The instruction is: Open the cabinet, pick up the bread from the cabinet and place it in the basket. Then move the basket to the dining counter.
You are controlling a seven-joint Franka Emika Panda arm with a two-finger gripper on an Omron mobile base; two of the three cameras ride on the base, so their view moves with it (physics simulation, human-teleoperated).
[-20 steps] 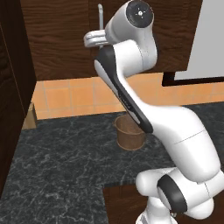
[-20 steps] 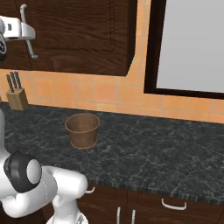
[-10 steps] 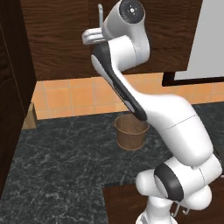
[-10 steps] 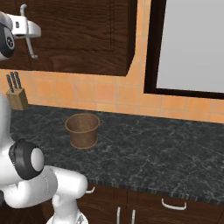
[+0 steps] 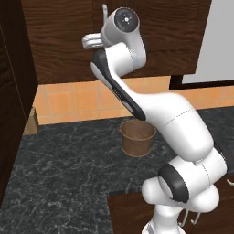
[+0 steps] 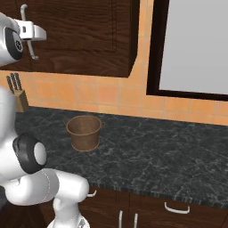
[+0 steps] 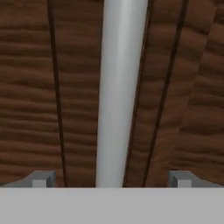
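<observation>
The cabinet hangs above the worktop with its dark door shut. Its silver bar handle runs upright through the hand view, between my fingertips. My gripper is open and straddles the handle without closing on it; the right base view shows the gripper high on the left against the door. The brown basket stands upright on the black worktop below, also seen as the basket in the right base view. The bread is hidden. The dining counter is out of view.
A knife block stands at the left end of the black marbled worktop. A dark-framed window lies right of the cabinet. A tall dark side panel closes the left side. Drawer handles show below the worktop.
The arm has swung its upper links leftward and brought the hand closer to the cabinet handle. The jaws stay open. The basket has not moved.
</observation>
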